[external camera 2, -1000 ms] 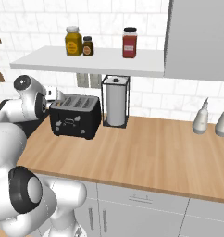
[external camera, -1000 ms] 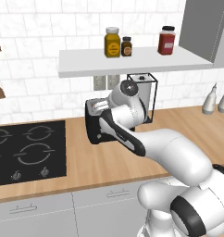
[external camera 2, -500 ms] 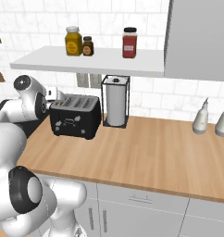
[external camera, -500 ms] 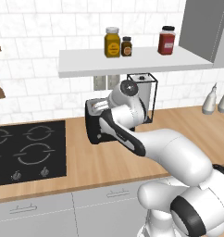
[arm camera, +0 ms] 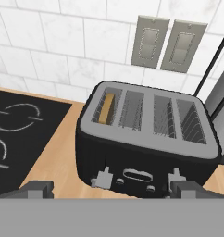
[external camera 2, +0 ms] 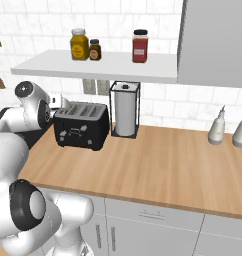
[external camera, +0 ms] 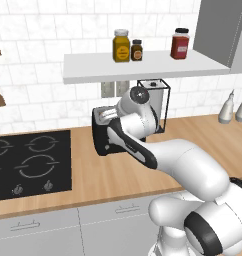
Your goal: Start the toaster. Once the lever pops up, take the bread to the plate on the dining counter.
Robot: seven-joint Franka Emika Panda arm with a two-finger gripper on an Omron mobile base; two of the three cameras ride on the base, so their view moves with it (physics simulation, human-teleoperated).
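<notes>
1. Toaster (arm camera: pixel 146 148) on the wood counter (external camera 2: pixel 158 165), long axis along the wall, knobs facing the hand.
2. Four slots; one bread (arm camera: pixel 106 109) slice in the 9 o'clock slot.
3. Gripper (arm camera: pixel 111 189) spread wide, holding nothing, just before the toaster front.

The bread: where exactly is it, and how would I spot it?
Find the wood counter under the white shelf; the black toaster stands beside the paper towel holder. In the hand view, the bread is the tan slice standing in the leftmost of four slots, the others bare wire.
</notes>
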